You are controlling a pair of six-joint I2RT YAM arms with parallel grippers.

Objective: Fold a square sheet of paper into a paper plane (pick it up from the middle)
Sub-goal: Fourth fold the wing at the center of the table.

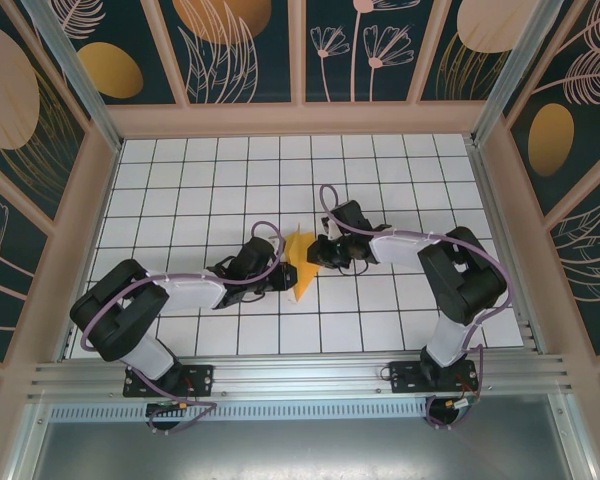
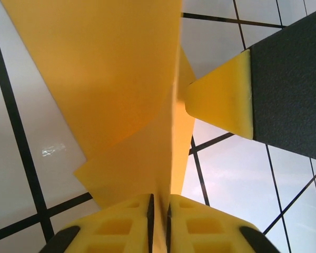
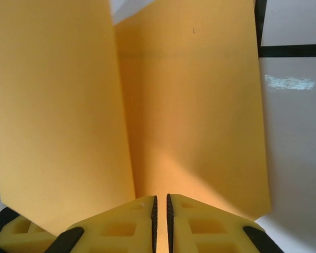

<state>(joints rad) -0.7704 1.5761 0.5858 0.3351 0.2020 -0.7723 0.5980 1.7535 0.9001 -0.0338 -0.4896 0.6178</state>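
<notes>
The left gripper (image 2: 159,201) was clenched on the lower edge of the square sheet of paper (image 2: 110,79), its two yellow pads pressed almost flush with only the thin orange-yellow layers between them. The right gripper (image 3: 160,200) was slightly open beside the sheet, with nothing pinched between its fingers yet, and from its wrist view two panels of the sheet rose away from the jaws with a crease running up between them. In the left wrist view, one yellow pad of the right gripper sat just beside the fold, near the sheet's upright ridge.

From above, both grippers met at the sheet near the middle of the worktop (image 1: 180,180). The paper was partly folded, more triangular than square, and appeared lifted between them rather than lying flat on the white grid.

The main risk, as I judged it, was tearing. If both grippers pinched one thin sheet so close together, any pull apart or twist out of step could rip it along the crease. A shallow pinch could also let an edge slip, so the next fold would land askew. The grippers were near enough that a careless move might knock them together.
</notes>
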